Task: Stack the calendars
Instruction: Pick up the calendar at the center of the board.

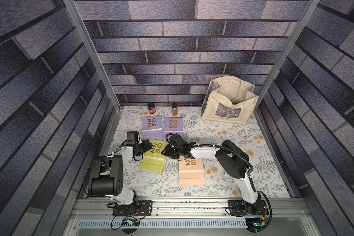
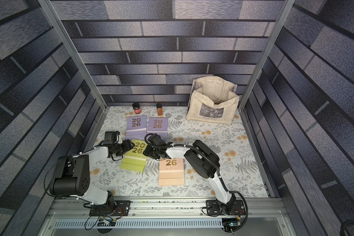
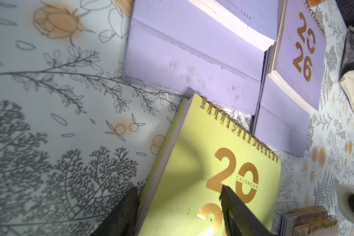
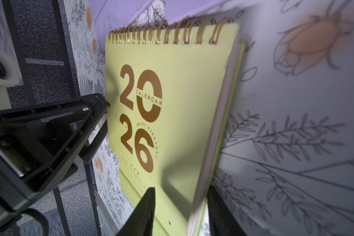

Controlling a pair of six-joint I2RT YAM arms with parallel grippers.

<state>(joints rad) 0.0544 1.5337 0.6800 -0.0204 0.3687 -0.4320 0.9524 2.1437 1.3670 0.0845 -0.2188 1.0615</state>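
The yellow-green calendar [image 1: 154,161] [image 2: 134,161] lies tilted left of the table's middle, its spiral end raised. My left gripper [image 1: 150,145] [image 3: 178,190] is open at its left edge, one finger [image 3: 127,212] outside the edge and the other over the cover. My right gripper [image 1: 165,152] [image 4: 181,189] straddles the right edge. One of its fingers [image 4: 147,208] is over the cover and one behind, with a narrow gap still showing. Two lavender calendars [image 1: 151,124] [image 1: 173,125] lie side by side behind. A peach calendar [image 1: 191,171] lies near the front, partly under my right arm.
A cream tote bag [image 1: 229,104] stands open at the back right. Two small jars [image 1: 151,107] [image 1: 174,109] stand at the back edge behind the lavender calendars. Metal frame posts and walls close in the floral table [image 1: 243,143] on three sides.
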